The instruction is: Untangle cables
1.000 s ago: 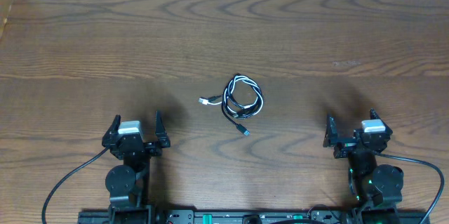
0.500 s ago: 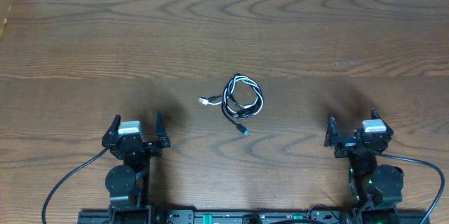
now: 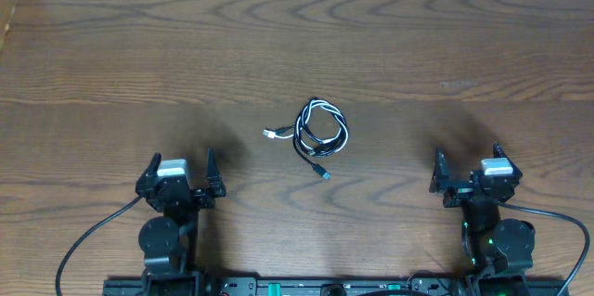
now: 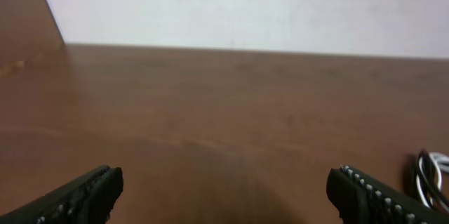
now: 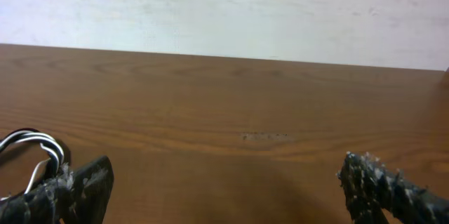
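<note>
Two pincers stood wide open and empty at the near edge of the counter [image 3: 464,45]: the left pincer [image 3: 179,161] and the right pincer [image 3: 466,160], neither touching anything. The cables [image 3: 320,134] lay well apart from both, near the middle of the counter, as a small coil of black and white cord. A white plug end [image 3: 271,134] stuck out on the robot's left of the coil, and a black plug end [image 3: 324,175] trailed toward the arms. In each wrist view the coil showed only at the frame edge, past one finger. The step in hand appeared to be the first approach. It would likely go best with each pincer taking a different cord by its free end, fingers set low against the wood to catch so thin a strand. The pull should then be slow and outward, so that the loops open rather than cinch.
</note>
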Robot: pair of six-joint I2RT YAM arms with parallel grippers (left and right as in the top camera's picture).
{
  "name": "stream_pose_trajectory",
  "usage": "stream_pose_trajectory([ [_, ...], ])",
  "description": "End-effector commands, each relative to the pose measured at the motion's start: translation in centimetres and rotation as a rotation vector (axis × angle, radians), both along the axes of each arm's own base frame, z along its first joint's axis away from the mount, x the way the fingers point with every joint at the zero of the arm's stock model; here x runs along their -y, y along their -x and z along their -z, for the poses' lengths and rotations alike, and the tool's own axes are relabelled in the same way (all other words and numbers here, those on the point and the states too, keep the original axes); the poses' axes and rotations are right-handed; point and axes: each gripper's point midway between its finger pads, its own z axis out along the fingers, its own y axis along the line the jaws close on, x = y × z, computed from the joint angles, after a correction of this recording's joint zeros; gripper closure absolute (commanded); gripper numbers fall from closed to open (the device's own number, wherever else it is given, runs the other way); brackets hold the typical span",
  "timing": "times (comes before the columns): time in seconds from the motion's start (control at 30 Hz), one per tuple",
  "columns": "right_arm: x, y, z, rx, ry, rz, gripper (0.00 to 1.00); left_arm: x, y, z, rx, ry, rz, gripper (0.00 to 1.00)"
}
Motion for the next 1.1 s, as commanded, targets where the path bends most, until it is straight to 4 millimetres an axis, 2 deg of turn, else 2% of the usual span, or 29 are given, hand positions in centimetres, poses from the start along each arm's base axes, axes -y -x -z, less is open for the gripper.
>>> stream_pose_trajectory([
  [0.0, 0.2, 0.2, -1.4, 0.007, -0.026, 0.009, 0.01, 0.0, 0.2, -0.7, -0.041, 0.009, -0.001, 0.02],
  [0.17, 0.2, 0.7, -2.2, -0.054, -0.034, 0.012, 0.01, 1.0, -0.5, -2.2, -0.111, 0.025, 0.054, 0.02],
  [0.37, -0.4, 0.2, -4.4, -0.125, -0.033, -0.022, 0.01, 3.2, -3.0, -4.9, -0.225, 0.072, 0.187, 0.02],
  [0.5, -1.1, -1.0, -5.5, -0.221, -0.031, -0.049, 0.01, 5.9, -5.3, -6.5, -0.337, 0.132, 0.333, 0.02],
  [0.6, -1.8, -2.2, -5.8, -0.316, -0.034, -0.083, 0.01, 8.4, -7.0, -7.0, -0.473, 0.178, 0.438, 0.02],
  [0.83, -4.6, -5.6, -5.4, -0.535, -0.073, -0.214, 0.01, 14.6, -10.6, -6.1, -0.759, 0.184, 0.584, 0.02],
  [0.93, -6.6, -6.5, -5.0, -0.592, -0.116, -0.32, 0.01, 17.1, -11.3, -4.1, -0.851, 0.17, 0.632, 0.02],
  [1.07, -9.0, -7.1, -3.9, -0.643, -0.183, -0.454, 0.01, 20.4, -10.8, -0.6, -0.956, 0.187, 0.721, 0.02],
])
